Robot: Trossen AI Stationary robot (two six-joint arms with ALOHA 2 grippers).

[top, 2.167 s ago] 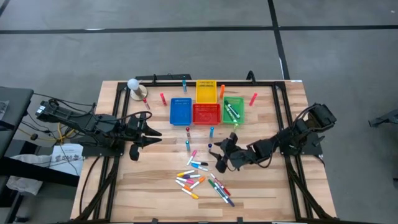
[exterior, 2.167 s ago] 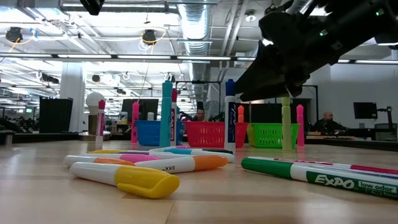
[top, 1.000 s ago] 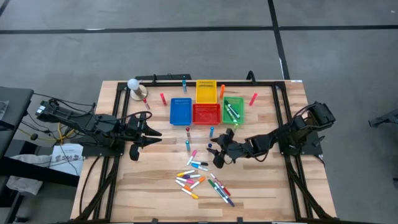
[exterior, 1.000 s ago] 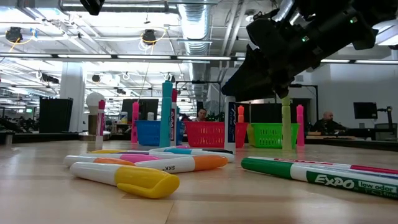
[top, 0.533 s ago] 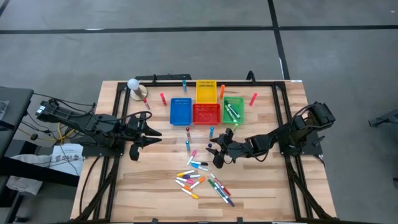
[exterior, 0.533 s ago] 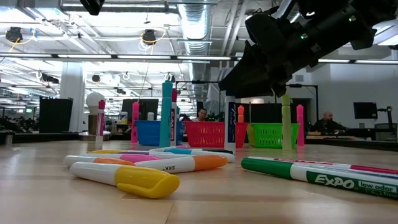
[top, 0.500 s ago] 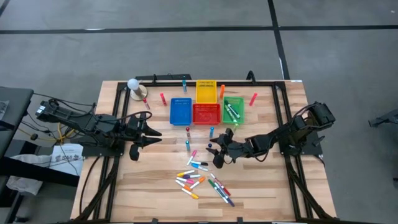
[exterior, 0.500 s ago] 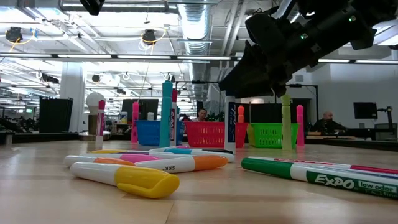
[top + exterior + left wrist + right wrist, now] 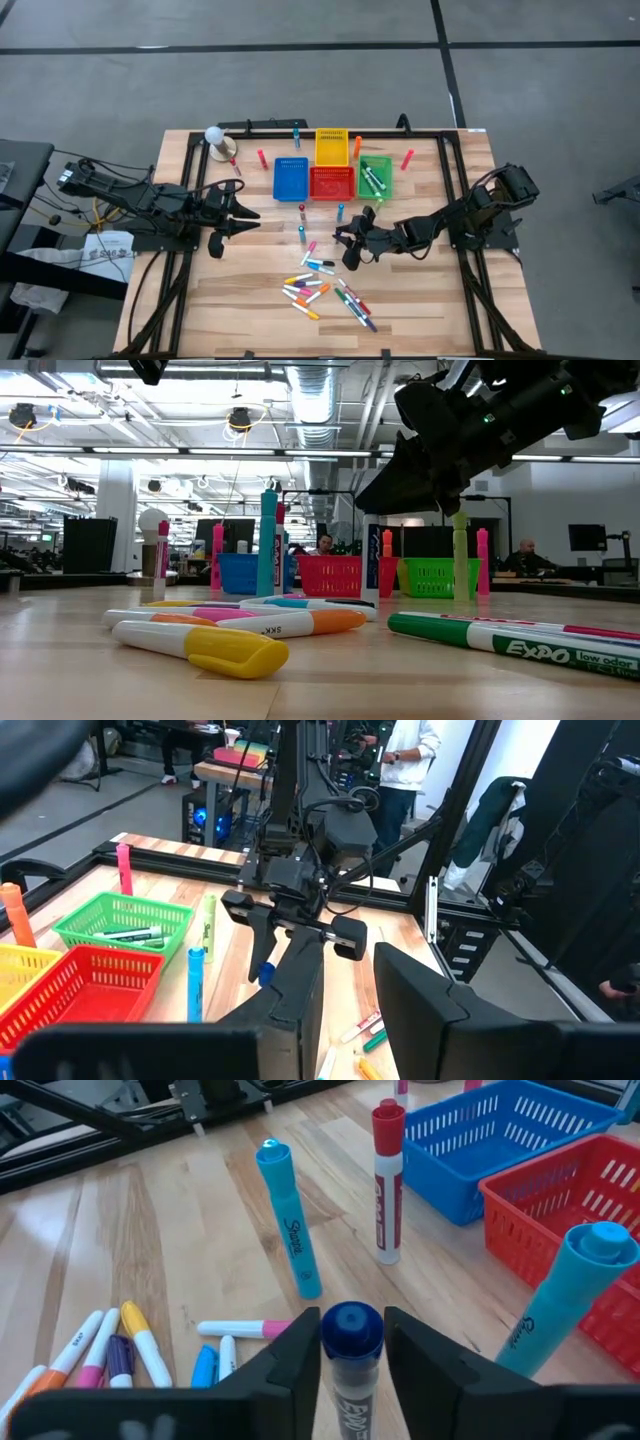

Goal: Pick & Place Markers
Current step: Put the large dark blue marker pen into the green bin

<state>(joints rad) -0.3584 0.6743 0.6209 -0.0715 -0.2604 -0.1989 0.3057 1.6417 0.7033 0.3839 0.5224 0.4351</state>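
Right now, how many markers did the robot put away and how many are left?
Done: a few markers lie in the green bin.

In hand: the right gripper is around a standing blue-capped marker.

Left: a pile of markers lies on the table. The left gripper waits.

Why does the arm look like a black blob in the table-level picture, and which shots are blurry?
Low view: bright ceiling lights behind turn the right gripper into a silhouette; the near yellow-capped marker is soft. Right wrist view: the blue-capped marker between the fingers is sharp, while the red basket blurs slightly.
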